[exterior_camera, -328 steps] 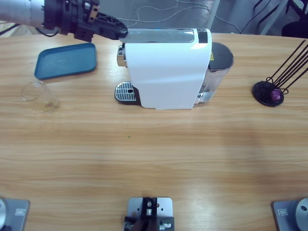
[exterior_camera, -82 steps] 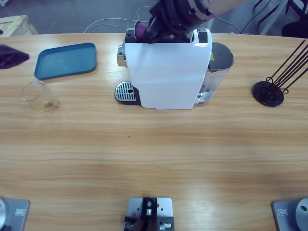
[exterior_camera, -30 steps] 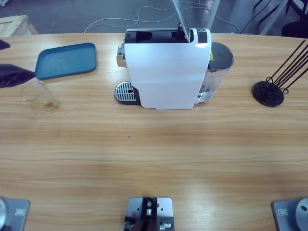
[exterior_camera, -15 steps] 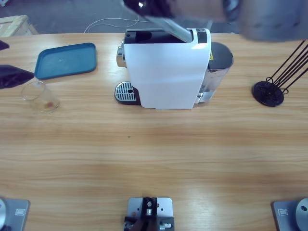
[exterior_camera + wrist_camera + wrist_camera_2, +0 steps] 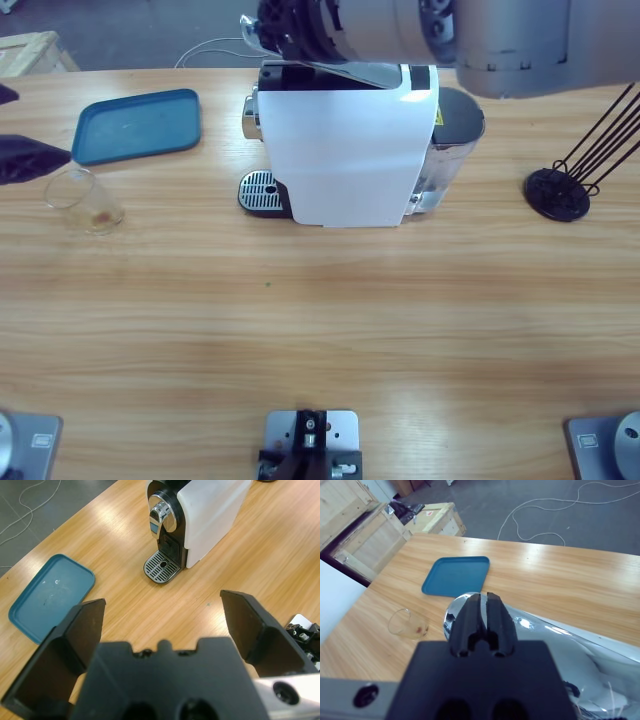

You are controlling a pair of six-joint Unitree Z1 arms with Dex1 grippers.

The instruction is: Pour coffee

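The white coffee machine stands mid-table with its drip grille facing left. My right gripper is shut and rests on the machine's silver lever; in the right wrist view the closed jaws lie over that shiny lever. A clear glass stands left of the machine, with only a small reddish-brown spot at its base; the coffee is out of view. My left gripper hangs open above the table's left end, and one black finger shows beside the glass.
A blue tray lies behind the glass at the far left. A black wire capsule stand sits at the right end. The machine's dark water tank sticks out on its right side.
The right arm has swung in over the machine and brought the lever, upright a second ago, partway down. The left gripper and the glass have stayed put.
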